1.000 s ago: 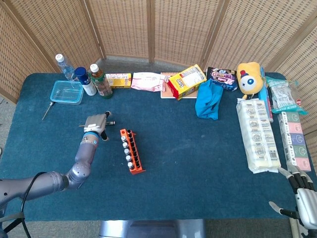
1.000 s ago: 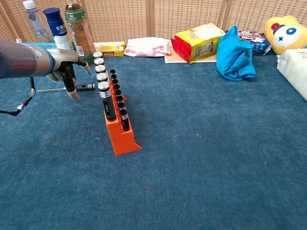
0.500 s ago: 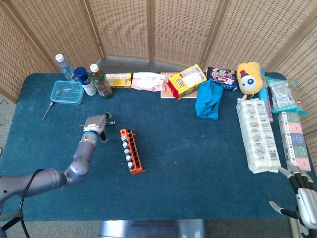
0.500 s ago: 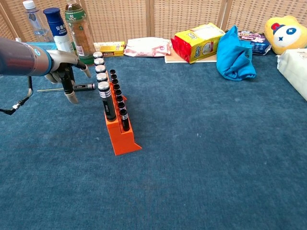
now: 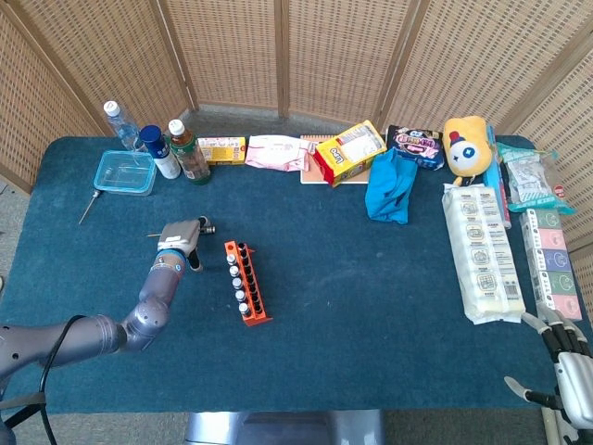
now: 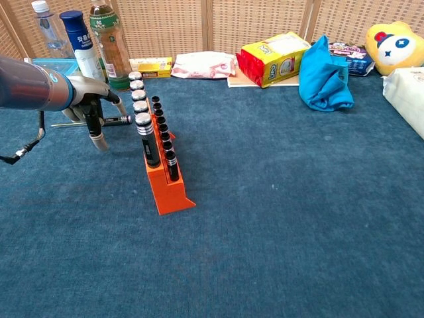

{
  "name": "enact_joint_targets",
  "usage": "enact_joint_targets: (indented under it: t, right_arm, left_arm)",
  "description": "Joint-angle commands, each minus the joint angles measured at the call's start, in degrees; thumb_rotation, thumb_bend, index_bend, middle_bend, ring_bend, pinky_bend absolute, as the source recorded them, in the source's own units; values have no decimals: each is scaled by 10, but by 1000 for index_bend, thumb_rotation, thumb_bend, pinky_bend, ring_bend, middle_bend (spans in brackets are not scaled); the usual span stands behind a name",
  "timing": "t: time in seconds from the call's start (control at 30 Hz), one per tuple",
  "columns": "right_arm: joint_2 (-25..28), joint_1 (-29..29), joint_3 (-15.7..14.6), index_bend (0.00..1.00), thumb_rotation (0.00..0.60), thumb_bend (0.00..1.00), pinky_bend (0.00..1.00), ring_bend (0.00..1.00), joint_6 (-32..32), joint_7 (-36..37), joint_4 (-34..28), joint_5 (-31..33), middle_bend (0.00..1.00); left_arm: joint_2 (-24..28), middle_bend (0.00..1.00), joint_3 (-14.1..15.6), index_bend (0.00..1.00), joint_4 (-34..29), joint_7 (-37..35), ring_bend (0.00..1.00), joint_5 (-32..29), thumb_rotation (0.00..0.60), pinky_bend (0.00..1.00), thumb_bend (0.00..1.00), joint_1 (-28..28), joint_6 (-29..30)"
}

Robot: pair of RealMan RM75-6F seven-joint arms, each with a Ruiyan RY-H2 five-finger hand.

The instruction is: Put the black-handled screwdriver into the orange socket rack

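Left hand [image 6: 89, 106] over black-handled screwdriver [image 6: 119, 120], fingers [image 6: 97, 136] spread downward, gripping nothing; orange socket rack [image 6: 165, 179] at its 3 o'clock.

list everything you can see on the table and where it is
orange socket rack: 1, orange, left of centre, sockets standing in it
black-handled screwdriver: 1, black, lying flat left of rack
bottles: 3, far left corner
plastic box: 1, clear blue, beside bottles
blue cloth: 1, back centre-right
yellow snack bag: 1, back centre
yellow plush toy: 1, back right
white packs: right edge
left hand: over the screwdriver
right hand: near right corner, empty
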Motion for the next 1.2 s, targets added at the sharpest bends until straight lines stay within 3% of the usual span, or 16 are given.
enact_joint_targets:
  t: [0.03, 0.47, 0.7, 0.8, 0.9, 1.07, 1.2]
  right_arm:
    - [1, 0, 0, 165, 600, 0, 0, 0, 0, 1, 0, 0, 58]
    - [2, -1, -2, 165, 600, 0, 0, 0, 4, 2, -1, -5, 58]
    - [2, -1, -2, 165, 600, 0, 0, 0, 3, 2, -2, -7, 58]
    - [2, 0, -2, 165, 600, 0, 0, 0, 1, 2, -1, -5, 58]
    - [1, 1, -2, 165, 600, 0, 0, 0, -1, 2, -1, -4, 58]
    - [1, 1, -2, 165, 600, 0, 0, 0, -3, 3, -1, -3, 58]
    - [1, 2, -2, 165, 600, 0, 0, 0, -5, 3, -1, -2, 58]
  left_arm:
    - [7, 1000, 4, 146, -8, -1, 1000, -8, 600, 1000, 105, -2, 0]
    - [57, 1000, 21, 146, -62, 28, 1000, -103, 600, 1000, 105, -31, -14]
    - [112, 1000, 27, 146, -116, 46, 1000, -154, 600, 1000, 105, -54, -10]
    - [128, 1000, 17, 155, -131, 23, 1000, -121, 600, 1000, 105, -48, -9]
    - [124, 1000, 13, 160, -133, -8, 1000, -43, 600, 1000, 114, -32, 11]
    - [75, 1000, 20, 222, -94, -59, 1000, 60, 600, 1000, 161, -5, 40]
    - [41, 1000, 23, 293, -58, -77, 1000, 100, 600, 1000, 229, 2, 53]
